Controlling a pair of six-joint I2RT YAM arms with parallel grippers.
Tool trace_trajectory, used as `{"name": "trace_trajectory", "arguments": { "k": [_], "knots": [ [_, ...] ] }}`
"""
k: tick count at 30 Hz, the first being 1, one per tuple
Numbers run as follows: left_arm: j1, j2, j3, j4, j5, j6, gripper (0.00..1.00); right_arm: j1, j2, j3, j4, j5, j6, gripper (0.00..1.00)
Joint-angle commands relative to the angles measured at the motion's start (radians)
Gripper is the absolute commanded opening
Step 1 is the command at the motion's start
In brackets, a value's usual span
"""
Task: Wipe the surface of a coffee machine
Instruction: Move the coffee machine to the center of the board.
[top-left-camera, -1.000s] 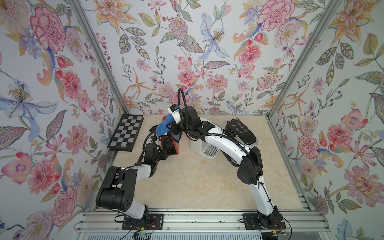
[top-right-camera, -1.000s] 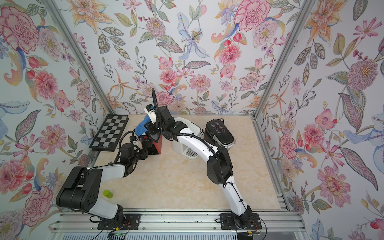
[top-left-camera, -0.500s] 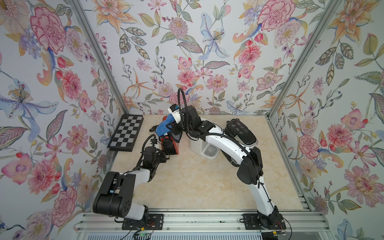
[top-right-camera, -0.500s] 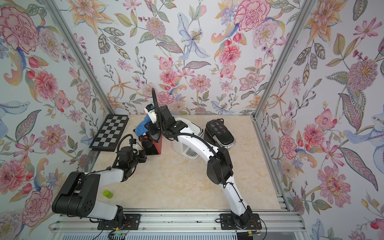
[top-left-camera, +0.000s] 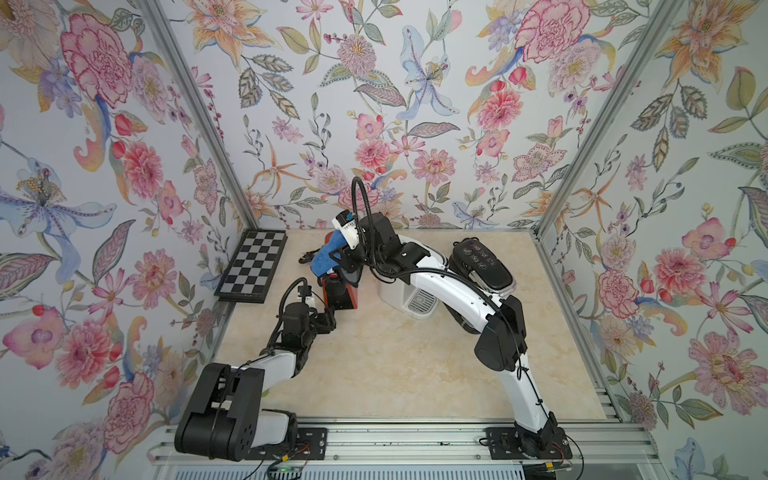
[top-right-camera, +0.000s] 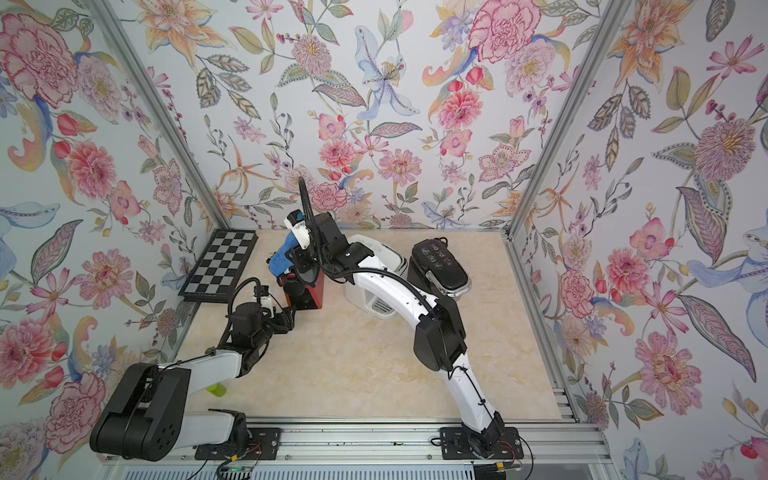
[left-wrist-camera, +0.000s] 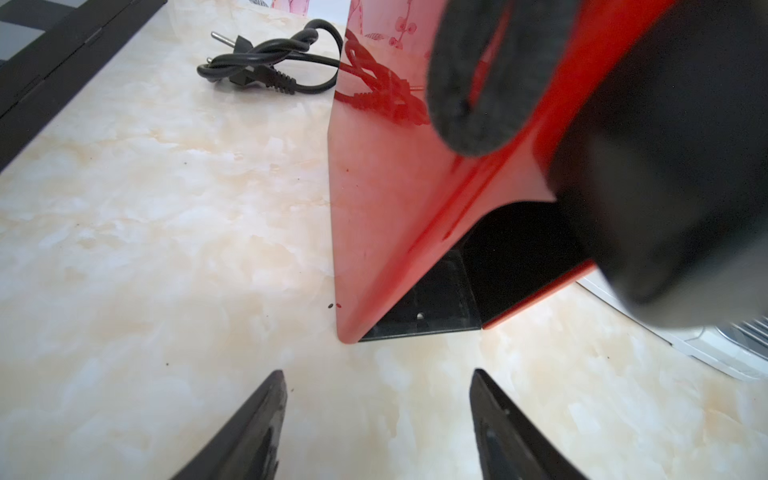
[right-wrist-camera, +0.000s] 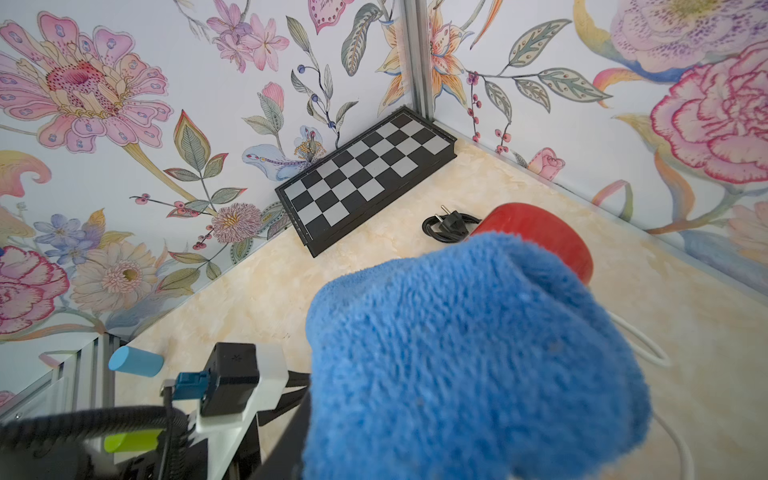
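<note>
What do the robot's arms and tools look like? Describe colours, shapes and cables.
The left arm and right arm share white rounded links and bulky black joints. A black ribbed cable loops above each wrist. The left tool has two black tapering fingers.

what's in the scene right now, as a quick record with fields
target: red coffee machine, upright
tool: blue cloth, over the machine's top, contact unclear
right gripper: shut on blue cloth
left gripper: open, empty, near the machine's base, apart
nearby: chessboard, power plug, white machine
</note>
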Motion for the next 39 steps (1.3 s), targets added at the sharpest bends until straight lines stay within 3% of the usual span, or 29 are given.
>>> {"name": "trace_trajectory", "arguments": {
  "k": [1,11,18,21,25,28,32,39],
  "knots": [
    [0.007,0.048,0.016,0.1,0.034,0.026,0.74,0.0,-0.059,-0.003,-0.001,-0.001,-0.006,0.36],
    [-0.002,0.15,0.07,0.241,-0.129,-0.035,0.74,-0.014,-0.093,-0.048,0.0,-0.022,0.002,0.36],
    [-0.037,0.276,0.143,0.263,-0.157,-0.066,0.69,-0.03,-0.095,-0.056,0.0,-0.043,0.002,0.36],
    [-0.037,0.304,0.156,0.278,-0.169,-0.079,0.63,-0.042,-0.1,-0.066,0.0,-0.054,0.008,0.36],
    [-0.043,0.335,0.178,0.296,-0.174,-0.082,0.45,-0.052,-0.107,-0.073,0.0,-0.071,0.016,0.36],
    [-0.049,0.355,0.199,0.285,-0.173,-0.08,0.4,-0.055,-0.11,-0.074,0.0,-0.075,0.016,0.36],
    [-0.049,0.38,0.2,0.305,-0.152,-0.094,0.26,-0.057,-0.111,-0.074,0.0,-0.078,0.019,0.36],
    [-0.057,0.372,0.14,0.354,-0.121,-0.117,0.18,-0.067,-0.127,-0.091,-0.001,-0.084,0.017,0.36]
  ]
}}
